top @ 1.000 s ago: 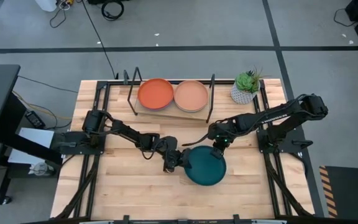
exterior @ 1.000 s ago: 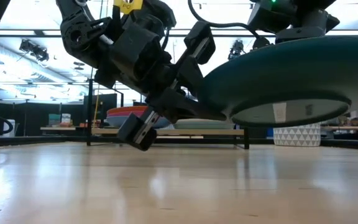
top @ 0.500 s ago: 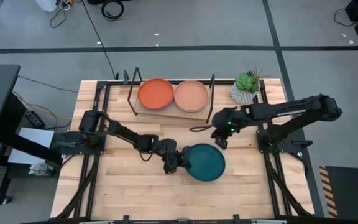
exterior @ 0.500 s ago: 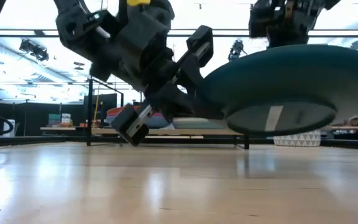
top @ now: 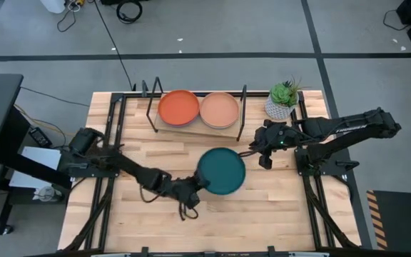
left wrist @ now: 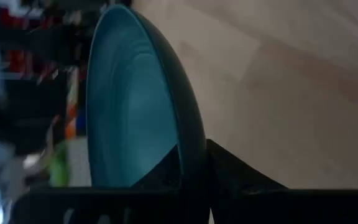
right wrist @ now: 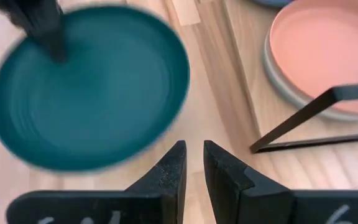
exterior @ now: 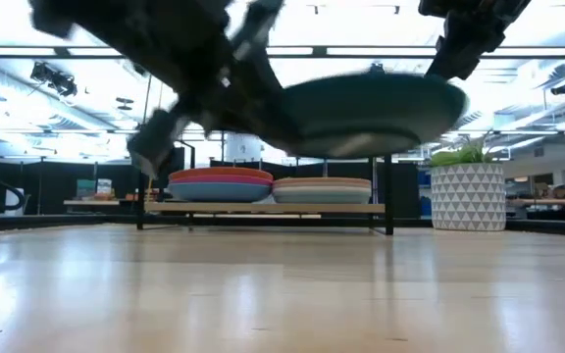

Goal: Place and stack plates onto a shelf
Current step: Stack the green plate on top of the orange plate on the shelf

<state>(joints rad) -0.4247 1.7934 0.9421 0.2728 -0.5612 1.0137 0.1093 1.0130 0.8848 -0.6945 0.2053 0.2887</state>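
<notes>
a: what's on the table [top: 120, 214] now?

b: largest first: the shelf [top: 195, 123] at its far edge, an orange plate [top: 178, 108] topping one stack, a pink plate [top: 220, 109] topping the other. the teal plate [top: 221, 171] hangs in the air just in front of the shelf.

a: that has changed?

b: yes. a second ago it was lower and farther from the shelf, with the right gripper [top: 264, 158] beside it. now the left gripper [top: 191, 187] alone has it, fingers clamped on the rim, carrying it level toward the stacks.

a: and the right?

b: drawn back to the shelf's right end, near the plant [top: 282, 99], fingers nearly together and empty. the handover looks done; this plate's stacking remains.
</notes>
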